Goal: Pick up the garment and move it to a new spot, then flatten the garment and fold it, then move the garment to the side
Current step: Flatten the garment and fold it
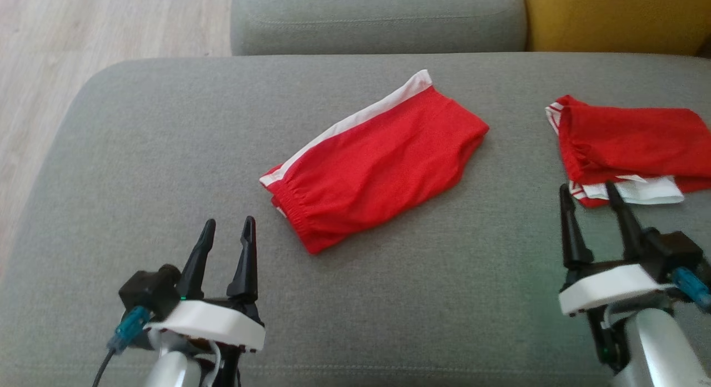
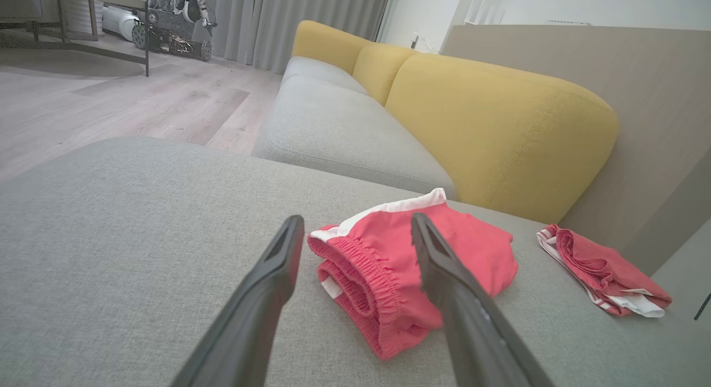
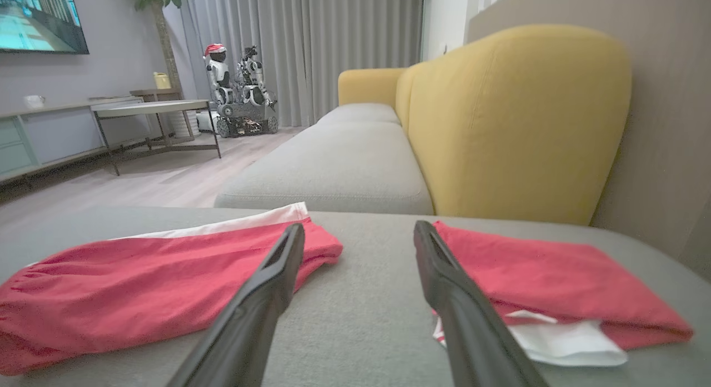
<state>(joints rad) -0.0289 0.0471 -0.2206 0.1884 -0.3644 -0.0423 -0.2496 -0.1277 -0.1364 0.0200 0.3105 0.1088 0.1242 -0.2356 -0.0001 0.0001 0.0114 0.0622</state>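
Shorts [image 1: 377, 159], red with a white side stripe, lie flat near the middle of the grey seat cushion [image 1: 139, 154], doubled over on themselves. Long axis runs diagonally across the cushion: elastic waistband [image 1: 289, 204] toward the cushion's front-left, other end toward its back-right. A second pair [image 1: 627, 142] of red shorts, folded with a white patch showing, sits at the cushion's right edge, well apart from the first.

Left claw [image 1: 229, 222] hovers over the cushion's front-left part, fingers pointing toward the cushion's back. The waistband end lies just ahead of it and to its right, near but apart. Left wrist view looks straight at the waistband between the two fingers. Right claw [image 1: 587, 187] hovers at the cushion's front-right, tips at the near edge of the second pair; cannot tell if a tip touches that cloth. The middle shorts are well off to its left.

Both claws are spread wide, nothing between the fingers, nothing gripped.

Judgement: left arm is the nearer one to the middle shorts. They look already folded, so what remains is likely the move to the side. A grab would go at the waistband end, all layers pinched together, or the fold opens.
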